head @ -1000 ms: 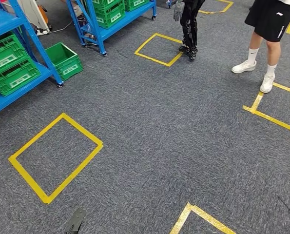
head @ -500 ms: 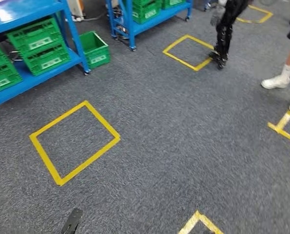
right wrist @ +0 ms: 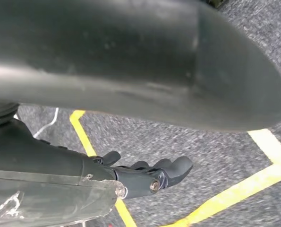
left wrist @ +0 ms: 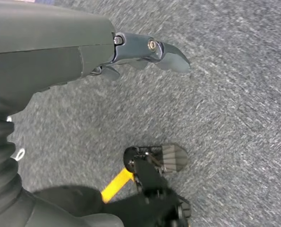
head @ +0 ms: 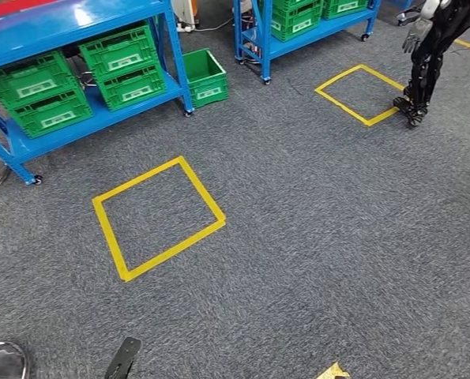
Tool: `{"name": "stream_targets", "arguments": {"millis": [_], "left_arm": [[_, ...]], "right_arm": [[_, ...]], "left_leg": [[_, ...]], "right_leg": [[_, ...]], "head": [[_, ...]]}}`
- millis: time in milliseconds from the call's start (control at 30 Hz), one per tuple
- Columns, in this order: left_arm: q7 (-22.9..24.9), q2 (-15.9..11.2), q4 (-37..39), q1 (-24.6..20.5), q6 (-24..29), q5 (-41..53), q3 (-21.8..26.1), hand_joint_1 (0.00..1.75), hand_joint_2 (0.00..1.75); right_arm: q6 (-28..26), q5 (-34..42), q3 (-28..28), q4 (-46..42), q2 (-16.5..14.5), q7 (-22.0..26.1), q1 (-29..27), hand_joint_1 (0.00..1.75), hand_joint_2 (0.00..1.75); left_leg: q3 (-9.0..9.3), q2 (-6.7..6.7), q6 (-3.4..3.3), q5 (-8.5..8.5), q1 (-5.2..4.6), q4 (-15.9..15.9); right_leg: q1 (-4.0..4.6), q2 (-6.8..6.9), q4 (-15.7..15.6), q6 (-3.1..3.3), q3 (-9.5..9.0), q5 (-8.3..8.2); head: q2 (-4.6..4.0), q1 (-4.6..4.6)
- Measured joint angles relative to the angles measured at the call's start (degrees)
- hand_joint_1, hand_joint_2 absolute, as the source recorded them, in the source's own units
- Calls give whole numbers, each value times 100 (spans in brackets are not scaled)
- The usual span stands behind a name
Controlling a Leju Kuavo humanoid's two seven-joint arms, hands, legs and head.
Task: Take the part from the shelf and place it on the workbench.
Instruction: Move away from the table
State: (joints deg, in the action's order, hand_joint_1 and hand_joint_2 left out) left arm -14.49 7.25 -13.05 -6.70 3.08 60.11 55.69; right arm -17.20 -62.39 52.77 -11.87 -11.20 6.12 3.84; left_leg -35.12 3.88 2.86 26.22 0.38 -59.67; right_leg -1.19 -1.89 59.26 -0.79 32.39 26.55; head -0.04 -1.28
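A: Step? B: Judging by the blue shelf (head: 71, 79) ahead, the robot is approaching; the part can't be picked out.
A: Hands? B: Left hand (left wrist: 96, 52) and right hand (right wrist: 131, 177) hang empty, fingers loosely apart. Next: close in, reach.

Head view: high up, angled forward and down across grey carpet (head: 316, 237), toward a blue shelf (head: 71, 24) far left and a taped yellow square (head: 159, 217) mid-floor. Wrist views: both close behind a hanging hand, aimed down at the carpet (left hand (left wrist: 106, 52), right hand (right wrist: 142, 175)). Shared by all three: carpet and yellow tape.
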Motion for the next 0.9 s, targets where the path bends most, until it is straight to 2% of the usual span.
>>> {"name": "stream_targets", "arguments": {"millis": [33,100,133,167,200,233,267,333,367,400,433,500,567,633,667,800,833,867,900], "left_arm": [[0,9,0,-11,0,2,-2,0,175],[0,22,0,-25,1,7,-5,0,175],[0,27,0,-19,2,8,-6,0,175],[0,29,0,-11,2,8,-7,0,175],[0,29,0,-5,2,8,-7,0,175],[0,29,0,-5,2,7,-7,0,175],[0,29,0,-12,2,7,-7,0,175],[0,32,0,-43,2,7,-8,0,175],[0,34,0,-49,2,7,-8,0,175],[0,37,0,-47,2,7,-8,0,175],[1,38,0,-33,2,6,-7,0,175],[4,37,0,-27,3,4,-7,0,175],[7,40,0,-50,3,3,-8,0,175],[7,48,0,-55,2,4,-9,0,175],[7,50,0,-51,2,4,-9,0,175],[7,51,0,-46,2,4,-9,0,175],[7,51,0,-42,2,4,-9,0,175],[7,51,0,-40,2,4,-9,0,175],[8,50,0,-34,2,4,-9,0,175]], "right_arm": [[-2,4,5,0,1,4,-6,0,0],[-8,11,20,0,2,9,-21,0,0],[-9,14,28,0,3,9,-25,0,0],[-11,15,33,0,4,9,-23,0,0],[-12,15,36,0,4,9,-18,0,0],[-12,15,37,0,3,12,-12,0,0],[-12,16,38,0,3,15,-9,0,0],[-13,16,40,0,3,22,-7,0,0],[-14,17,42,0,3,23,-5,0,0],[-14,17,43,0,3,24,1,0,0],[-15,17,45,-1,3,24,8,0,0],[-16,16,48,-1,3,22,13,0,0],[-18,16,56,-1,3,15,-3,0,0],[-18,16,64,0,3,7,-22,0,0],[-18,16,66,0,3,5,-27,0,0],[-18,16,67,0,3,4,-28,0,0],[-18,16,67,0,3,2,-28,0,0],[-19,15,68,0,4,-1,-25,0,0],[-18,11,69,1,4,-4,-17,0,0]], "left_leg": [[-161,-151,18,188,-7,-334],[-541,-274,42,527,-3,-1114],[-645,-289,41,569,-2,-1333],[-636,-299,33,495,-3,-1327],[-510,-324,15,328,-7,-1097],[-298,-415,-16,123,-21,-716],[-79,-569,-48,-28,-49,-316],[184,-801,-114,-146,-105,193],[205,-817,-137,-132,-125,266],[205,-750,-164,-135,-125,292],[212,-686,-191,-149,-112,316],[236,-559,-250,-179,-70,356],[237,-423,-285,-191,-46,362],[236,-297,-293,-191,-44,360],[236,-262,-293,-191,-44,360],[238,-241,-293,-191,-44,360],[239,-204,-290,-192,-41,357],[241,-111,-262,-188,-31,345],[222,18,-206,-198,-19,332]], "right_leg": [[11,74,-1,28,3,4],[37,238,0,55,13,14],[48,317,0,62,14,19],[57,388,0,64,11,23],[64,454,0,63,2,28],[70,513,0,56,-13,37],[84,568,4,40,-28,50],[113,670,3,-9,-51,76],[125,729,-8,-37,-65,82],[129,790,-25,-68,-88,87],[126,782,-25,-102,-105,104],[111,565,200,-160,-32,269],[93,298,886,-194,288,618],[89,229,1536,-215,617,864],[89,224,1686,-220,698,904],[88,223,1731,-220,728,900],[85,222,1652,-223,706,820],[55,120,1242,-239,528,599],[34,20,818,-221,343,384]], "head": [[0,-24],[0,-44],[0,-45],[0,-46],[0,-46],[0,-46],[0,-48],[0,-50],[0,-50],[0,-49],[0,-44],[0,-23],[1,16],[1,35],[0,37],[0,37],[0,38],[0,40],[0,39]]}}
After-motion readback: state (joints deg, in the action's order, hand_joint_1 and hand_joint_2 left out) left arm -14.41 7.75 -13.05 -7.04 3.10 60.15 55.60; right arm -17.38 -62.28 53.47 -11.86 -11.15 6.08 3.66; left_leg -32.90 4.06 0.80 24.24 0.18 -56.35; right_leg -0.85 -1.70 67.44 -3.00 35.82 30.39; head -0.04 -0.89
